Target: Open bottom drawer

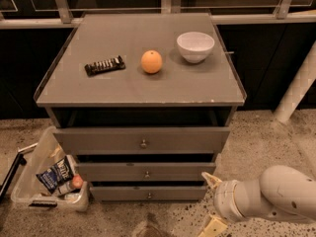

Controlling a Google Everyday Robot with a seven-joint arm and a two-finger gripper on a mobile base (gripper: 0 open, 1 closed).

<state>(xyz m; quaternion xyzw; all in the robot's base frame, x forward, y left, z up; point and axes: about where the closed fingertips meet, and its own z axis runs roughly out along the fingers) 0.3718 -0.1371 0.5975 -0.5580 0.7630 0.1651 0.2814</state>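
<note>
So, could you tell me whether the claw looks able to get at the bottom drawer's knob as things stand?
Probably yes. The open claw sits low, just right of the bottom drawer, and nothing stands between it and the knob; the floor bin is on the other side.
</note>
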